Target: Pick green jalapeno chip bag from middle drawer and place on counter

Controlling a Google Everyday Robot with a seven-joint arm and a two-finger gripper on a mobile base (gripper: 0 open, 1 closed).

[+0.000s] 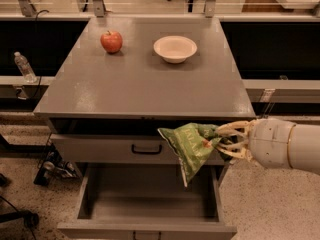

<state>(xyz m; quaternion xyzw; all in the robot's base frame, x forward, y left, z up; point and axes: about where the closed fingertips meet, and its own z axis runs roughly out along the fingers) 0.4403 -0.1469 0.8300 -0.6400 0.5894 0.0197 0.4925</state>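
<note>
The gripper (pixel 226 142) sits at the right of the frame, just below the front edge of the counter (pixel 145 86), reaching in from the right on a thick white arm (pixel 285 145). Its pale fingers (pixel 234 128) are closed on the right edge of the green jalapeno chip bag (pixel 191 145). The bag hangs in the air, crumpled, with its lower corner pointing down toward the open middle drawer (pixel 150 200). It is clear of the drawer's grey floor and partly covers the right end of the closed drawer front (pixel 100 148) above. That front carries a black handle (pixel 146 149) just left of the bag. The middle drawer is pulled out toward the bottom of the frame, and its low side walls show. On the counter, in the upper part of the frame, a red apple (pixel 111 41) stands at the left and a white bowl (pixel 175 48) at the right, well apart from each other and far from the bag. A water bottle (pixel 24 67) stands on a ledge at the left edge of the frame.
</note>
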